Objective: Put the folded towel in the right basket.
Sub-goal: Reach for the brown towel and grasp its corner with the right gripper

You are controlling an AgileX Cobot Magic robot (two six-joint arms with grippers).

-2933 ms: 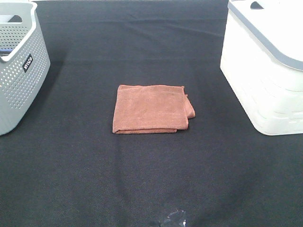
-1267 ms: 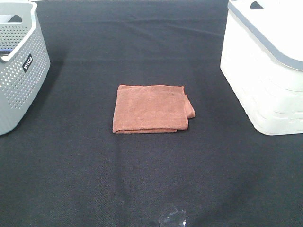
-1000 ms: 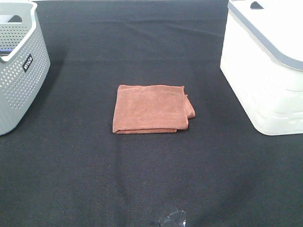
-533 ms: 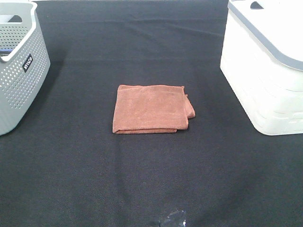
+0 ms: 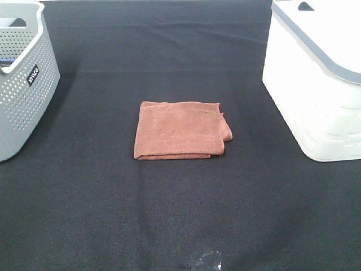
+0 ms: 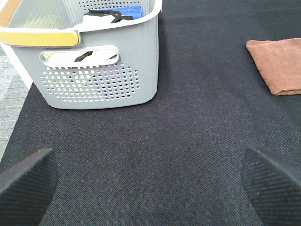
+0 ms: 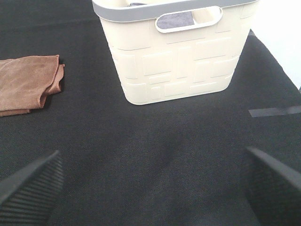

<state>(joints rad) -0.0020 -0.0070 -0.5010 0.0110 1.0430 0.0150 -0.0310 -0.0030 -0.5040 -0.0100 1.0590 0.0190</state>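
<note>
A folded rust-brown towel (image 5: 179, 130) lies flat in the middle of the black table; it also shows in the left wrist view (image 6: 280, 70) and the right wrist view (image 7: 26, 82). The right basket (image 5: 318, 79) is cream white with a grey rim and stands at the right; it also shows in the right wrist view (image 7: 176, 52). My left gripper (image 6: 150, 186) is open and empty, well short of the towel. My right gripper (image 7: 150, 186) is open and empty, in front of the white basket. Neither gripper shows in the exterior view.
A grey perforated basket (image 5: 22, 73) stands at the far left, holding blue and dark items (image 6: 113, 14). A strip of grey tape (image 7: 275, 111) lies on the cloth right of the white basket. A small shiny scrap (image 5: 206, 262) sits at the front edge.
</note>
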